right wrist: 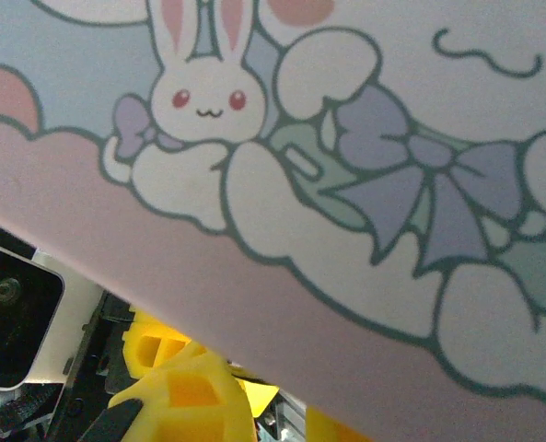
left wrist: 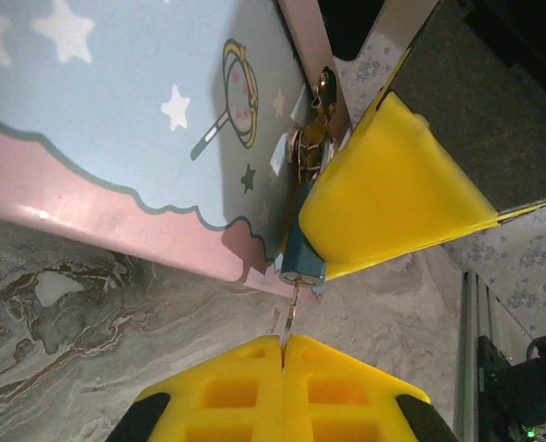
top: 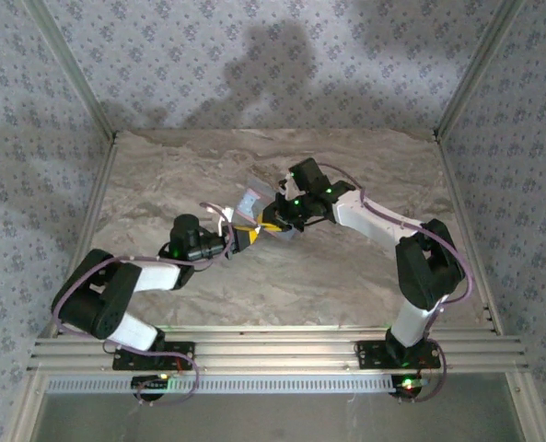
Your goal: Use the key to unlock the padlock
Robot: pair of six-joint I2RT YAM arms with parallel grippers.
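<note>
Looking down from the top camera, we are seeing both arms meeting near the middle of the marble-patterned table (top: 346, 285). The left gripper (top: 248, 238) is sitting at 8 o'clock of the meeting point and the right gripper (top: 273, 224) at 2 o'clock. The pale blue tin (top: 251, 201) is lying just beyond them at 12 o'clock.

Over on the left wrist camera, we are getting the close-up. The left gripper (left wrist: 284, 348) is clenching its yellow fingers tight together on the key (left wrist: 292, 308), whose thin metal blade is pointing straight up towards 12 o'clock. Its tip is meeting the underside of the padlock (left wrist: 298, 260), a tiny teal body pressed against the pink edge of the tin (left wrist: 116, 110). The right gripper's yellow finger (left wrist: 392, 189) is covering the padlock from 2 o'clock, and we are reading that as a firm grasp on the padlock. We cannot tell how deep the key is sitting.

On the right wrist camera, we are looking at the tin's bunny lid (right wrist: 346, 138), with yellow fingers (right wrist: 176, 391) peeking in at 7 o'clock.
</note>
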